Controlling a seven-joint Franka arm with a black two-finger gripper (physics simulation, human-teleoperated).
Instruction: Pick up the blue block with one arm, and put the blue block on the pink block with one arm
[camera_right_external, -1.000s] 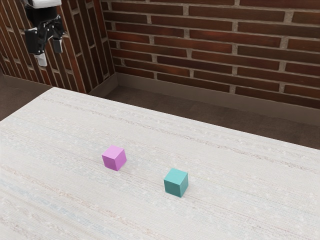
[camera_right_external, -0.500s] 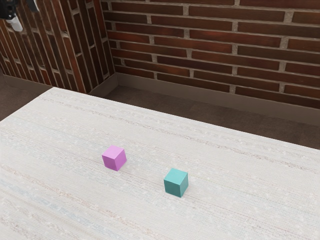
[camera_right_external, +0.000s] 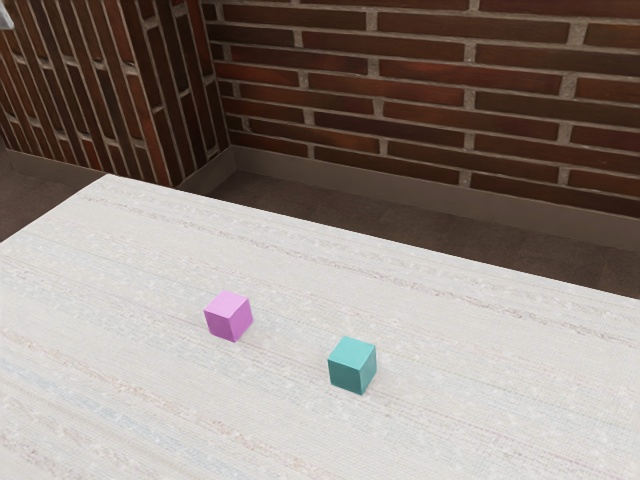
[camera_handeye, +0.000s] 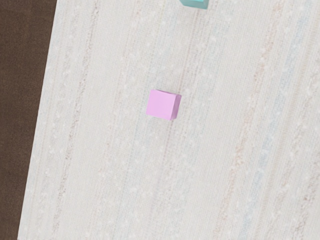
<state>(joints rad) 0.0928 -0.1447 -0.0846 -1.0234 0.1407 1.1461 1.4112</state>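
Observation:
The blue block (camera_right_external: 352, 364), teal in shade, rests on the pale table (camera_right_external: 480, 320). The pink block (camera_right_external: 229, 316) sits a short way toward the exterior view's left of it, and the two are apart. A pale sliver of my gripper (camera_right_external: 3, 12) pokes in at the upper left corner of the exterior view, high above and far from both blocks. From the wrist camera, far above the table, the pink block (camera_handeye: 163, 104) lies near the middle, with a corner of the blue block (camera_handeye: 195, 3) just beyond it.
A brick wall (camera_right_external: 420, 90) runs behind the table, with dark floor (camera_right_external: 420, 225) between them. In the wrist view the table's edge runs beside a strip of dark floor (camera_handeye: 20, 100). The tabletop stretches wide around both blocks.
My hand has risen and moved toward the exterior view's upper left, from in front of the brick wall to the corner of the picture. Both blocks stay put.

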